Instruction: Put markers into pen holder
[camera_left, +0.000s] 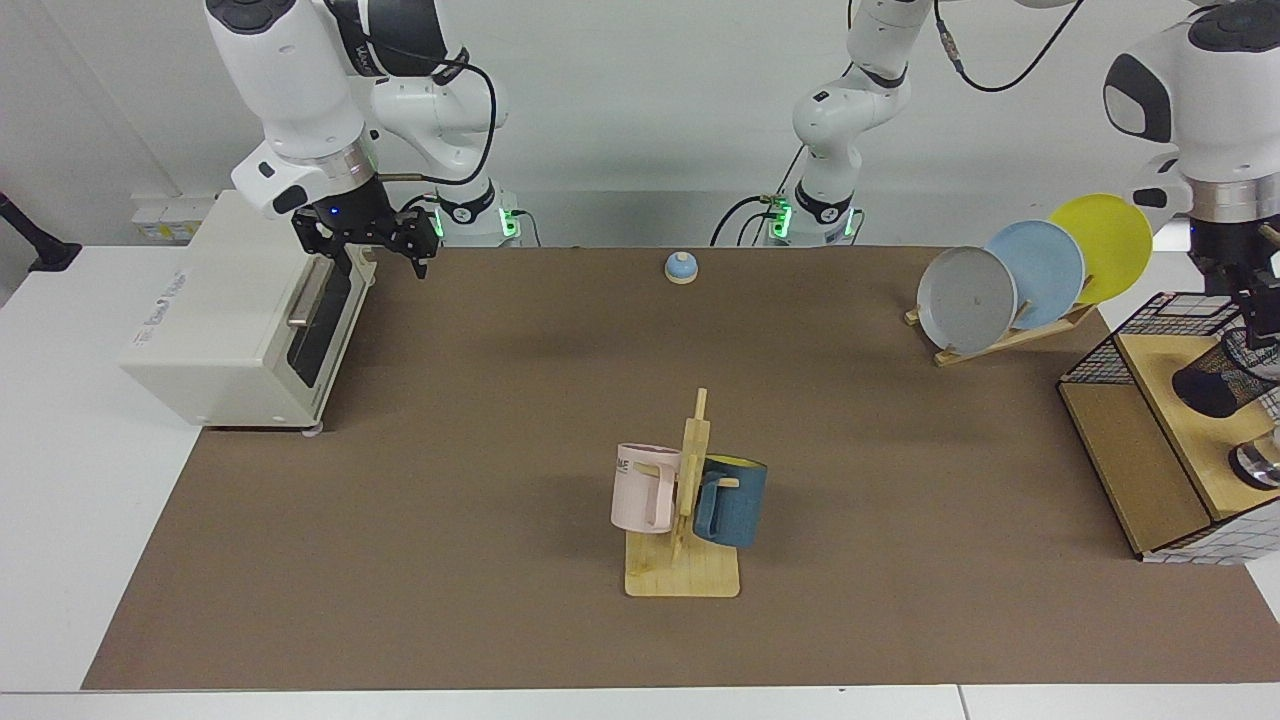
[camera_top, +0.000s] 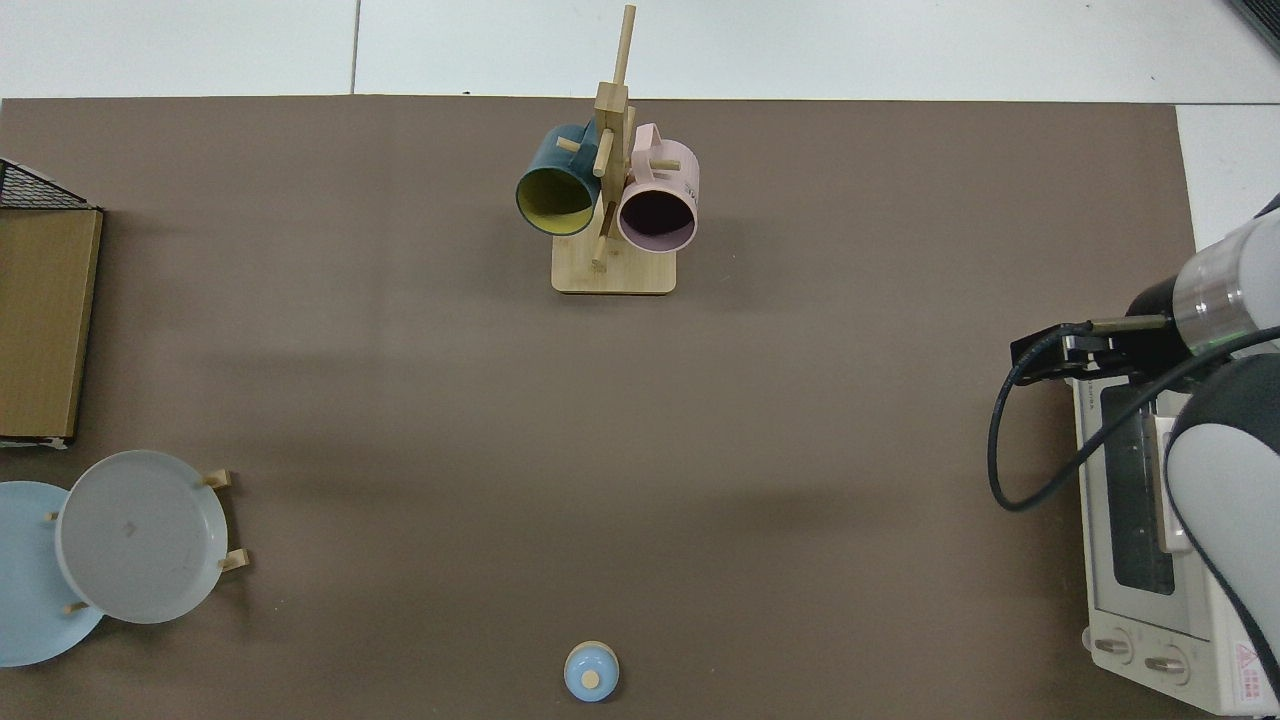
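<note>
Both pincers flank wide bare mat (camera_left: 500, 400).

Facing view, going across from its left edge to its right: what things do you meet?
Toaster oven → right tool → bell → mug rack → plate rack → pen holder on the shelf.

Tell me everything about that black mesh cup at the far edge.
The pen holder is a black wire-mesh cylinder with a dark, solid round end. It sits tilted on the wooden shelf, solid end facing the camera, mouth angled up and away. The left gripper hangs just above its mouth. No marker shows. The top view misses it.
</note>
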